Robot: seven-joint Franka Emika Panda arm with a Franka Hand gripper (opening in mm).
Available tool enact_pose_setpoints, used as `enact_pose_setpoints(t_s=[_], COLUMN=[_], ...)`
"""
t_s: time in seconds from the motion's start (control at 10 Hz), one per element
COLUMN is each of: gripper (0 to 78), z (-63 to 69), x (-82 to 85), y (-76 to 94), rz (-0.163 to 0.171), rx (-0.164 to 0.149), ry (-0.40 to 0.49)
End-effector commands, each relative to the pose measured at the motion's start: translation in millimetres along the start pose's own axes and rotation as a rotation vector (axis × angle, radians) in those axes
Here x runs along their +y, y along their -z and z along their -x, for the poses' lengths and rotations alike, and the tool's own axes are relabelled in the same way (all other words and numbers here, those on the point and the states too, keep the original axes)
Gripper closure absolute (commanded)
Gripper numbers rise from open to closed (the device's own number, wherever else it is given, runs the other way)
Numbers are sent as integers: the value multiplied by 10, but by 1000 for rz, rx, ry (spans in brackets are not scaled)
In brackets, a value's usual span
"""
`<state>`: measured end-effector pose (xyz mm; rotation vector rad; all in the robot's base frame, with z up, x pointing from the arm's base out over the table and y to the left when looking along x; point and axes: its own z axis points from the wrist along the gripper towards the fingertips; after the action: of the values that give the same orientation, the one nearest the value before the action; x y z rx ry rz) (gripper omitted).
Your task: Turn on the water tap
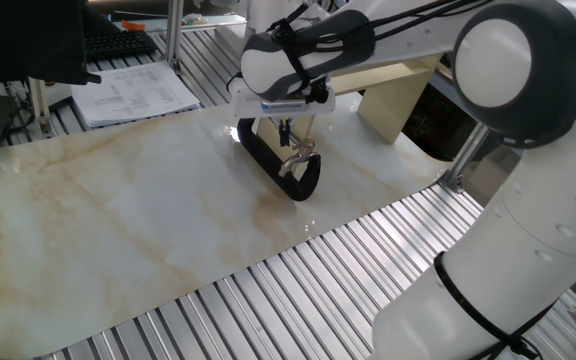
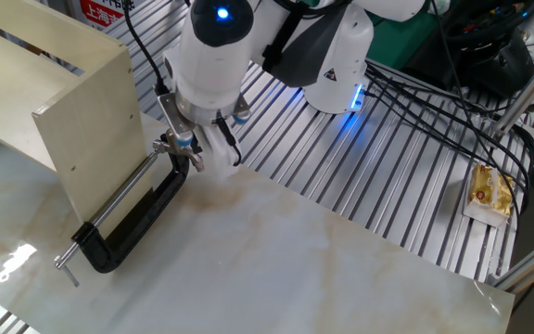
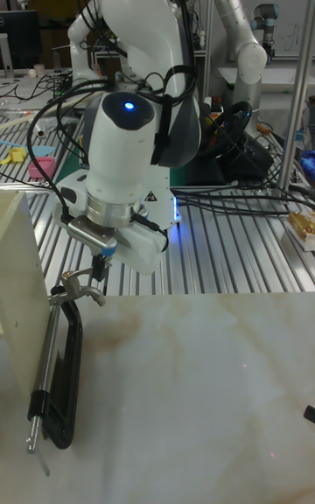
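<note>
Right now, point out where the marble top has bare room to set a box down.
The marble top is bare from the water tap across to its far corner near the slatted rails. It is crowded by the beige arch, where the tap lies against it with the end effector just above its lever end.

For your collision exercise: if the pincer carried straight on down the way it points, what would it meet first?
Probably the chrome lever at the tap's upper end; the pincer hangs just above it, though exact depth is unclear.
</note>
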<state>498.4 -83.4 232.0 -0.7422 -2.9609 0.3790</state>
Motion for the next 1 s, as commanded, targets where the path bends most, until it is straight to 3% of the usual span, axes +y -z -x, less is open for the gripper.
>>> enact_pose_setpoints(t_s=[0.1,1.0], gripper=[776,776], z=[-8,-79], x=[-20,-142], y=[-12,-38], rz=[-3,-10], rx=[2,19], ry=[5,32])
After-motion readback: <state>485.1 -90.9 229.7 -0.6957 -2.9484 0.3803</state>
